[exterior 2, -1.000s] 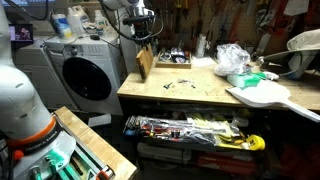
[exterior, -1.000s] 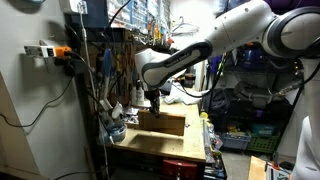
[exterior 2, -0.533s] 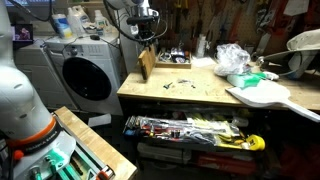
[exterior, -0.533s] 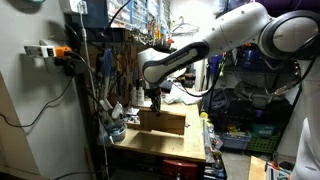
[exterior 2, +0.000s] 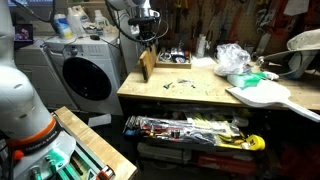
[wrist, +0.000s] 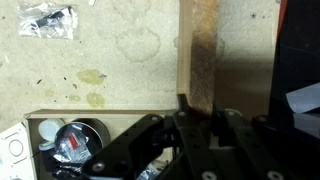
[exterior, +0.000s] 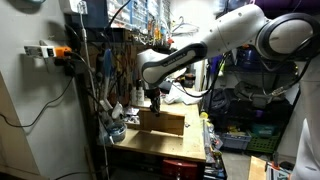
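Hanging over the wooden board (exterior: 163, 123), the hand (exterior: 154, 100) points straight down at its upper edge; in both exterior views the board stands on the counter (exterior 2: 190, 95) at the end edge next to the washing machine (exterior 2: 85, 70), toward the back corner; in the wrist view the fingers (wrist: 188, 130) sit on either side of the thin board, and whether they pinch it or merely flank it I cannot tell; a shallow tray (wrist: 100, 112) holding a round tin (wrist: 75, 135) lies just beside that board; a crumpled plastic bag (exterior 2: 232, 58) rests well apart, toward the opposite end of the counter.
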You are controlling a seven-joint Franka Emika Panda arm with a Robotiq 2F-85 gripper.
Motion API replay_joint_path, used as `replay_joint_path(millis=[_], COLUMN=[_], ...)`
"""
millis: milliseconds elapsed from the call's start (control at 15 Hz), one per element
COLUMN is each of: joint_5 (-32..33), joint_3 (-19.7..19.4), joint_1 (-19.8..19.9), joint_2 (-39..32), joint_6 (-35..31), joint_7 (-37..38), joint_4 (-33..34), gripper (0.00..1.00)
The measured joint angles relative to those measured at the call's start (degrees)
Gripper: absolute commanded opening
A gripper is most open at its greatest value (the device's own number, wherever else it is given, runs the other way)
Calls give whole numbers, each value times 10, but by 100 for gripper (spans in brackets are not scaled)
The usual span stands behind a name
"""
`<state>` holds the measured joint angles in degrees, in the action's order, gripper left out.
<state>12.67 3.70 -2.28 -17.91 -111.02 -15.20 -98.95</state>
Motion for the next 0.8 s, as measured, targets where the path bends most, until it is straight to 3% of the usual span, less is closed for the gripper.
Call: replay_joint_path(millis=[267, 800], joint_5=[-11, -34], joint_3=[0, 0], joint_1=[3, 13], joint_2=[-10, -76], joint_6=[20, 93], joint_7=[-23, -39], joint_4=[18, 123], gripper=[6, 6])
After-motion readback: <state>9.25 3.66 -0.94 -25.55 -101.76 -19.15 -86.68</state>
